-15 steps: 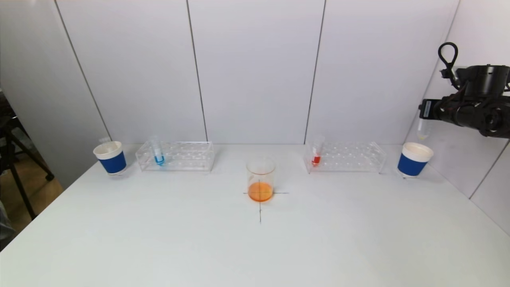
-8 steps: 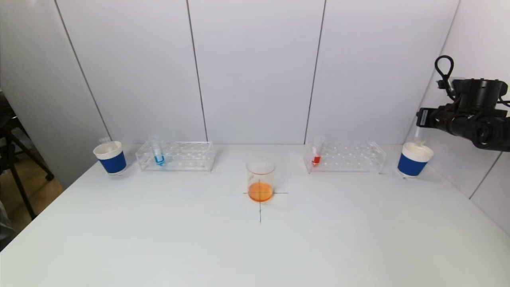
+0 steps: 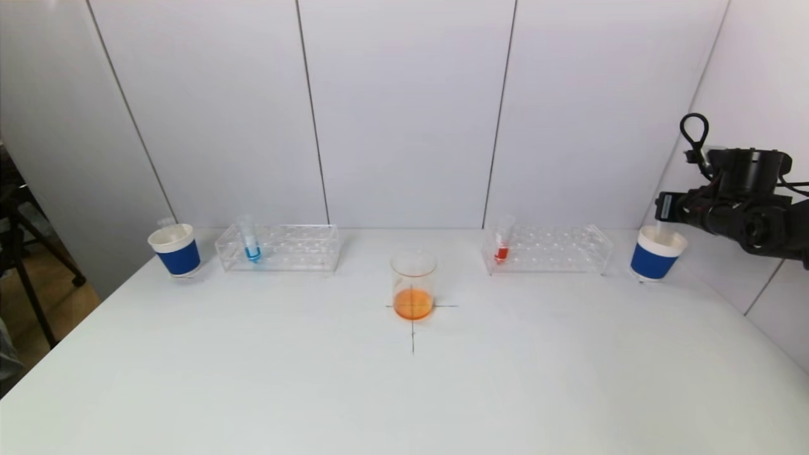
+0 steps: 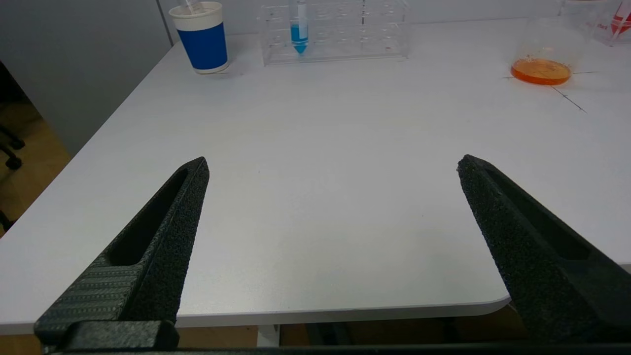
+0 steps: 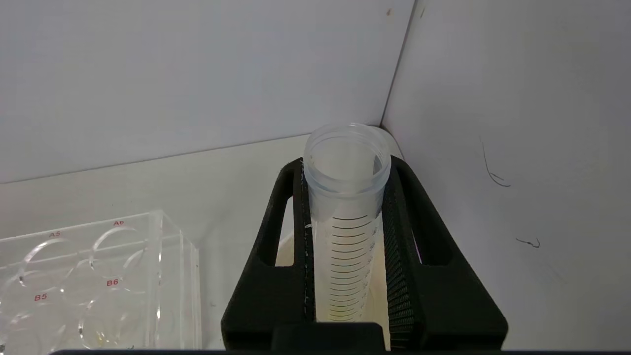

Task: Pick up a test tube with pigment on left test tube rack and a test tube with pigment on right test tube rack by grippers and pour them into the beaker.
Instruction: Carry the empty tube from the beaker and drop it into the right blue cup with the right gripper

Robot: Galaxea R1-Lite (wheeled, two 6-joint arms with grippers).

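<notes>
Clamped between the right gripper (image 5: pixel 345 276) jaws is an empty graduated test tube (image 5: pixel 345 217), upright, its open mouth toward the wrist camera and black scale lines down its side. Its lower end sits in the mouth of the right blue-banded paper cup (image 3: pixel 656 253). Red labels A5, A6, B5 and B6 mark holes on the clear right test tube rack (image 3: pixel 548 248) beside it. Seen from the head camera, the right arm reaches in from the right edge, level, the gripper just above that cup near the wall corner.

Left gripper (image 4: pixel 333 167) jaws stand wide apart with nothing between them, high over the near left edge of the white table (image 3: pixel 404 392).

One red-pigment tube (image 3: pixel 502 246) stands in the right rack, a blue-pigment tube (image 3: pixel 251 243) in the left test tube rack (image 3: pixel 281 248). Between the racks, on a cross mark, sits the beaker (image 3: pixel 413 284) holding orange liquid. A second blue-banded cup (image 3: pixel 175 249) stands left of the left rack.
</notes>
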